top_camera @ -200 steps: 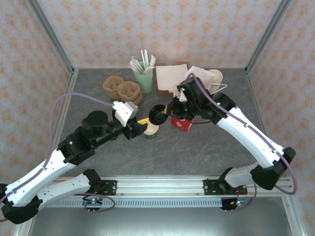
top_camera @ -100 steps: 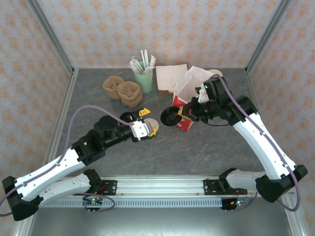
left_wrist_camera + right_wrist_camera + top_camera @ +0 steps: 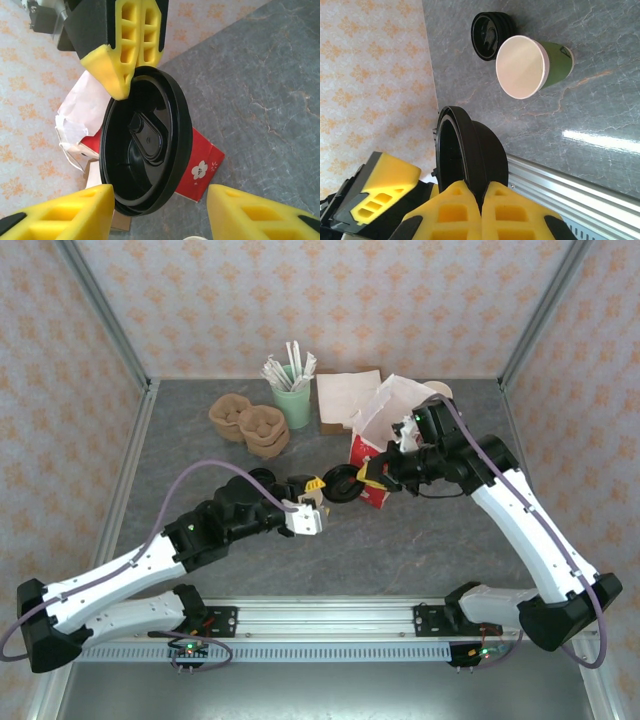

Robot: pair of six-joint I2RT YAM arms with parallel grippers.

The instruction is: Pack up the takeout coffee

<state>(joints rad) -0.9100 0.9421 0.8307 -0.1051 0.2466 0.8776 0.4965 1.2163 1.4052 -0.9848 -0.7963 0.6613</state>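
Right gripper [image 3: 476, 197] clenched on the rim of the black lid [image 3: 145, 150], holding it on edge in the air, just in front of the red-and-white bag [image 3: 202, 165]; left gripper [image 3: 160, 210] closing, fingers straddling the lid's lower edge; green cup [image 3: 557, 62] upright and lidless on the surface [image 3: 600, 100], beside a low pile of black lids [image 3: 490, 32].

Grey table [image 3: 180, 455] with pulp carriers [image 3: 250, 424], stirrer cup [image 3: 292, 406], napkins [image 3: 345, 398], red-and-white bag [image 3: 380, 415], green paper cup [image 3: 537, 66], black lids [image 3: 490, 31].
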